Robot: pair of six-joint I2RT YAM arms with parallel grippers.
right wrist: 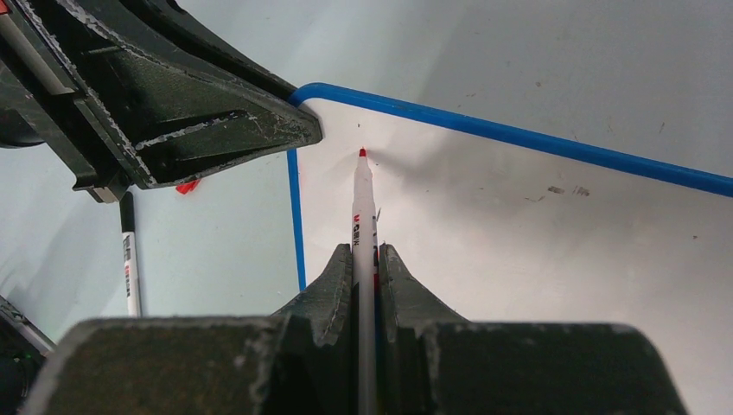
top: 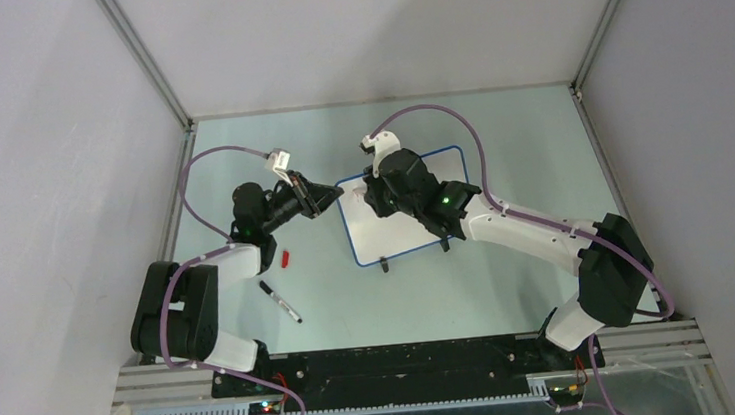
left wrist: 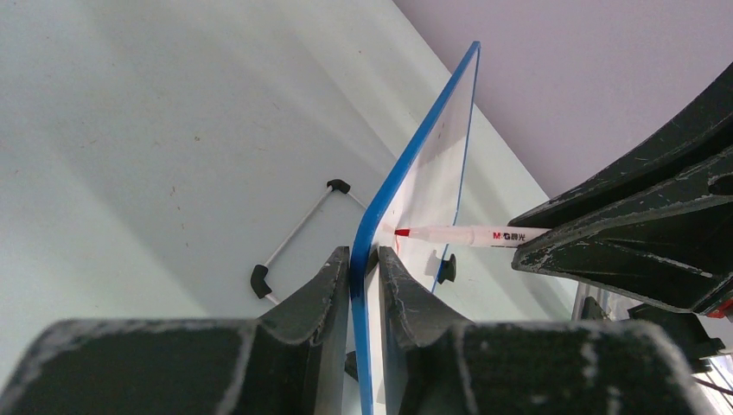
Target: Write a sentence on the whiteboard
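Observation:
The whiteboard (top: pixel 408 232) lies mid-table, white with a thin blue rim (left wrist: pixel 417 143). My left gripper (top: pixel 336 199) is shut on its far-left corner, the rim clamped between the two fingers (left wrist: pixel 365 259). My right gripper (top: pixel 366 194) is shut on a white marker with a red tip (right wrist: pixel 361 203). The tip (left wrist: pixel 401 232) is at the board's surface just inside that same corner (right wrist: pixel 519 233). Of the sentence, only a short red stroke (left wrist: pixel 396 246) shows beside the tip. No words can be read.
A black marker (top: pixel 280 302) and a small red cap (top: pixel 286 259) lie on the table left of the board. Two black clip feet (top: pixel 385 264) stick out of the board's near edge. A wire stand leg (left wrist: pixel 298 232) shows under the board.

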